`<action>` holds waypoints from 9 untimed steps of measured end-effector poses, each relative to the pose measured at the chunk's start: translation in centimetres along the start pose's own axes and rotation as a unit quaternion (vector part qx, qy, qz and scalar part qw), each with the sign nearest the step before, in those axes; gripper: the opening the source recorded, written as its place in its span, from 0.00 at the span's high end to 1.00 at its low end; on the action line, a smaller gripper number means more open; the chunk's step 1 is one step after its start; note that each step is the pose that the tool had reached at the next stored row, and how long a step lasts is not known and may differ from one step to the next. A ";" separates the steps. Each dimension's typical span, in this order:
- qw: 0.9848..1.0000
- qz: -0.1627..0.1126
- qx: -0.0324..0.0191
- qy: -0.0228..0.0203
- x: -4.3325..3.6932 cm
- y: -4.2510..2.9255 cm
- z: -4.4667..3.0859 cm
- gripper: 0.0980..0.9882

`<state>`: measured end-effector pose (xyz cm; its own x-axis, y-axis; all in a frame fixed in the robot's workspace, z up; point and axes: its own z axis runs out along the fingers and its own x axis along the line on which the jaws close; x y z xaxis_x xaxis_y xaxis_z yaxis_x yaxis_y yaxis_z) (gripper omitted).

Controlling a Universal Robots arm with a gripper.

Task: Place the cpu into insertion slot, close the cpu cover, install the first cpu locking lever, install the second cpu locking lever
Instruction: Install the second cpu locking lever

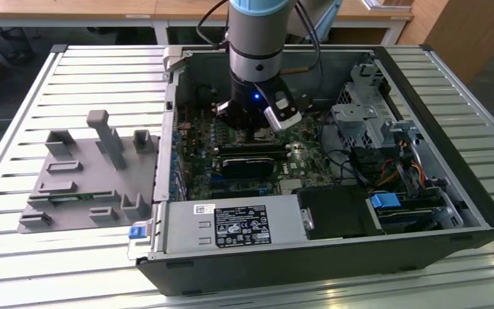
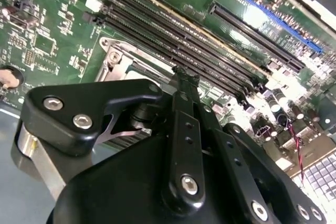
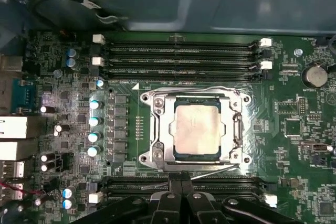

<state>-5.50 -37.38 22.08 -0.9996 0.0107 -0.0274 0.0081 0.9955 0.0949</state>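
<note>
A: Where is the cpu [image 3: 198, 131] sitting right now?

B: It is lying flat in the insertion slot [image 3: 195, 129], its pale face showing through the square window of the cpu cover [image 3: 160, 153], which is lying down over it. All of that is sitting just beyond the tips of the fingers [image 3: 181, 184], close but apart from them.

A: And the fingers themselves?

B: In the first wrist view they are pressing together, tip against tip, with nothing between them. In the second wrist view the fingers [image 2: 185, 85] are pointing down at the green board [image 2: 47, 35] beside the socket's silvery rim.

A: Anything lying nearer to them than the socket?

B: A thin wire lever [image 3: 215, 170] is running along the socket edge closest to the tips, and the long black memory slots [image 3: 131, 186] are passing right under them.

A: The wider scene?

B: The arm [image 1: 256, 51] is reaching down into the open computer case [image 1: 453, 193].
</note>
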 end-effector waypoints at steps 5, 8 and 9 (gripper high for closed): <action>1.000 0.000 -0.015 0.000 0.39 -0.42 0.09 0.99; 1.000 0.001 -0.018 0.000 0.51 -0.61 0.28 0.99; 1.000 0.001 -0.019 0.000 0.55 -0.64 0.37 0.99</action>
<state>-6.05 -37.98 21.64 -0.9996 0.0118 -0.0271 0.0081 0.9912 0.1325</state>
